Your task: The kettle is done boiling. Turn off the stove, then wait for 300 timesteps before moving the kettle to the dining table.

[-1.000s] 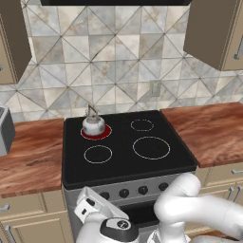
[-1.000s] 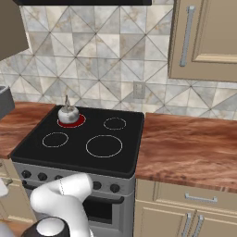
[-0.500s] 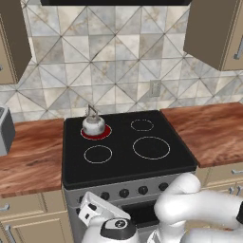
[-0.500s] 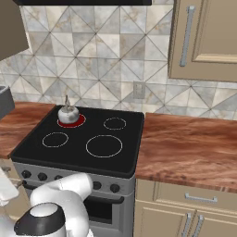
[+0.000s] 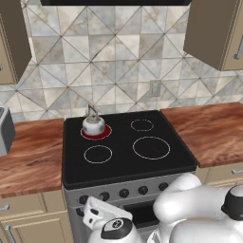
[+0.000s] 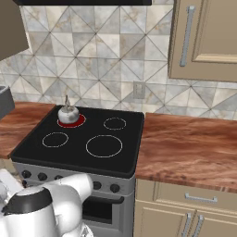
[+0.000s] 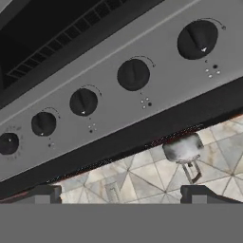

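- The gripper (image 7: 121, 197) has its two dark fingertips (image 7: 43, 193) spread wide apart, holding nothing and touching nothing.
- Just ahead of them, in the hand view, runs the stove's brushed steel front panel with a row of round black knobs (image 7: 133, 74), each matte and marked with a thin arc.
- The stove (image 5: 156, 166) has a flat, glossy black glass top with thin white burner rings.
- The kettle (image 5: 93, 124), squat, rounded and silvery with a thin arched wire handle, sits on the glowing red rear-left burner (image 5: 105, 133).
- Reddish wood-grain counters (image 6: 185, 143) flank the stove, under a marbled, triangle-tiled backsplash (image 5: 118, 61).
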Available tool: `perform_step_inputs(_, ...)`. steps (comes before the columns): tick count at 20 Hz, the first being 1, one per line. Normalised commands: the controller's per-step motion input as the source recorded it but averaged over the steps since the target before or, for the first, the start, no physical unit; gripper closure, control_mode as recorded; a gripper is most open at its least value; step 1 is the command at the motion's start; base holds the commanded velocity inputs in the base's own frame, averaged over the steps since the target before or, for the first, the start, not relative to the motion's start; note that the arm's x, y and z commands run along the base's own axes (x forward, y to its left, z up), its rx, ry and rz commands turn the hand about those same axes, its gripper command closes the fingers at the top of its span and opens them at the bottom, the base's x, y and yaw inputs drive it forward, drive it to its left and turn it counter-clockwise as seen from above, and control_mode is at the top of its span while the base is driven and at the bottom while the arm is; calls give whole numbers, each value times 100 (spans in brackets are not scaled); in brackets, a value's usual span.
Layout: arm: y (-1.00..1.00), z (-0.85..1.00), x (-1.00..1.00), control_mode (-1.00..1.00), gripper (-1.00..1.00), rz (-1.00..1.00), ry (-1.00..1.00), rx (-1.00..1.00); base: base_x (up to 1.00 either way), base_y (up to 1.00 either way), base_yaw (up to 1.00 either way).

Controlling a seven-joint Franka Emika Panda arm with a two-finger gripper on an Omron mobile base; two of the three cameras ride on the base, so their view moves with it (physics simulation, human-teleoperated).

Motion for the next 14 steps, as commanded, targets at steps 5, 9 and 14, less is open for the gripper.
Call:
perform_step_inputs(5,0,-39,19,-100,-100,0,-2,-10,0,0,0)
perform_step_inputs(9,0,-34,23,-100,-100,2,-2,-9,0,0,0)
perform_step_inputs(14,0,-24,20,-100,-100,5,-1,-7,0,0,0)
